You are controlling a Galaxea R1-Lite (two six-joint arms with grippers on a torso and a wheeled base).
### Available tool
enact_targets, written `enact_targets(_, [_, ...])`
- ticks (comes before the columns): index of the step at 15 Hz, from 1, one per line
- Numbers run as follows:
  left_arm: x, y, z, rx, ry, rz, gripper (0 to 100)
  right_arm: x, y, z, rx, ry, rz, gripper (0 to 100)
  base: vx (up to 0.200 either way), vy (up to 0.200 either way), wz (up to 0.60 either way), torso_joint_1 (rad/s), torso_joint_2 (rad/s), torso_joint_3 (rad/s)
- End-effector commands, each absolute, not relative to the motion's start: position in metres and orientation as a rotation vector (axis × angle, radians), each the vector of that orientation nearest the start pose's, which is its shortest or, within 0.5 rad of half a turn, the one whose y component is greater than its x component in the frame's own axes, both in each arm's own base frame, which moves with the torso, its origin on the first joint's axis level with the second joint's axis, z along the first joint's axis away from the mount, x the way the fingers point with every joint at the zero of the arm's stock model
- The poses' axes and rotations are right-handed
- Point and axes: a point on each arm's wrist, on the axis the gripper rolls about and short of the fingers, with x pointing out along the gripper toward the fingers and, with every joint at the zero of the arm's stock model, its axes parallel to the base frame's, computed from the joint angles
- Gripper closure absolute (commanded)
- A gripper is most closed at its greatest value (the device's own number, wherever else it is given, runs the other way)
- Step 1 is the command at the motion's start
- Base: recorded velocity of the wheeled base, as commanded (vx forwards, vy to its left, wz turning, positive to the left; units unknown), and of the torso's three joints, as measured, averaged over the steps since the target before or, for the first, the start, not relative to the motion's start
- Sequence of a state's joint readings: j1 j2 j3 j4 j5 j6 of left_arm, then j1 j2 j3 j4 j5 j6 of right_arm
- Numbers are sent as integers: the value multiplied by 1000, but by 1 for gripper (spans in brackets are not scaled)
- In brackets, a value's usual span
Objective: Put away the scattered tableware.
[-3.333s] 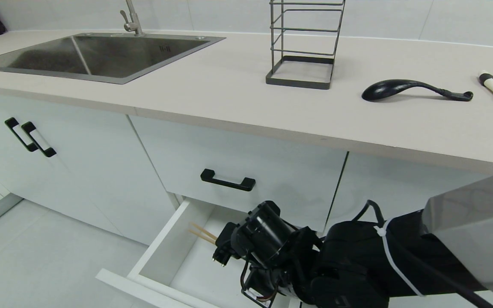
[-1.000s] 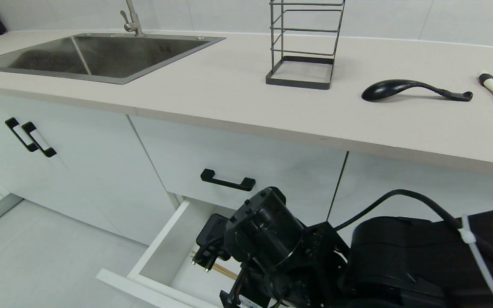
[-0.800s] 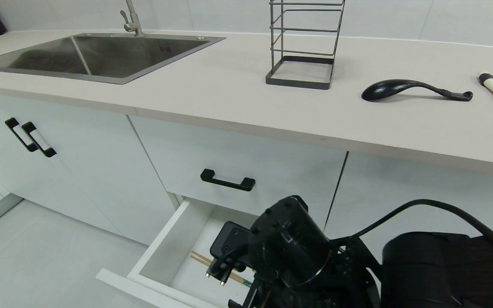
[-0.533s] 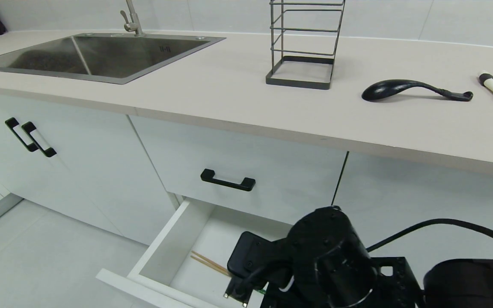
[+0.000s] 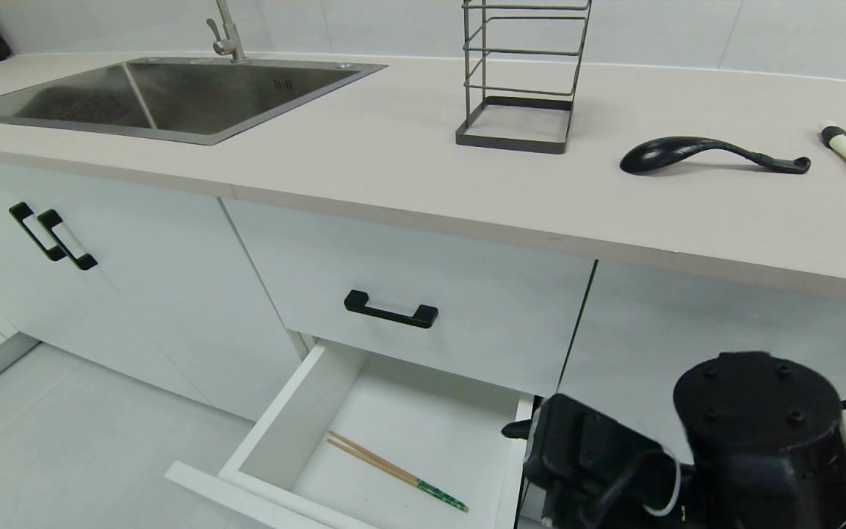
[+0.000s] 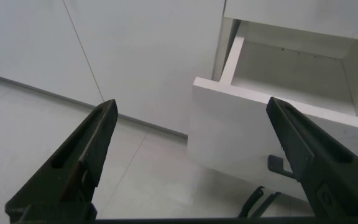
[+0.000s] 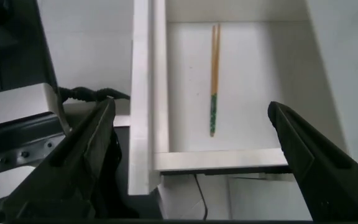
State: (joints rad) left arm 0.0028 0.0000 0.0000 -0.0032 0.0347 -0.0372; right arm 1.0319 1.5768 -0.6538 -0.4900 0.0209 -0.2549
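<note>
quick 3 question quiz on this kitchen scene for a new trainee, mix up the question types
1. True or false: the chopsticks lie inside the open drawer.
2. What lies on the counter to the right of the wire rack?
A. a black ladle
B. a plate
C. a cup
3. Fill in: the right end effector is ___ (open or shut).

Key: 1 true; 2 A; 3 open.
</note>
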Motion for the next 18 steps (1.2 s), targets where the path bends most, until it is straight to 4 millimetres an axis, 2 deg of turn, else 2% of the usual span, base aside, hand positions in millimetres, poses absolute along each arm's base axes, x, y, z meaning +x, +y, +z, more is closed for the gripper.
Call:
enact_targets(1, [-23,1,76,-37,-4,38,0,137,213,177,-417,220,1049,0,0,0,0,0,0,0])
enact_targets(5, [-23,1,76,-37,-4,38,0,140,217,187,-378,187,1139,0,0,0,0,0,0,0])
enact_targets(6, [-23,1,76,-37,-5,38,0,146,215,182,-375,204,1143,0,0,0,0,0,0,0])
enact_targets(9, [-23,1,76,-38,-4,38,0,159,233,167,-425,152,1151,0,0,0,0,0,0,0])
enact_targets(18, [-23,1,76,-37,-4,38,0,156,233,167,-416,159,1158,0,0,0,0,0,0,0])
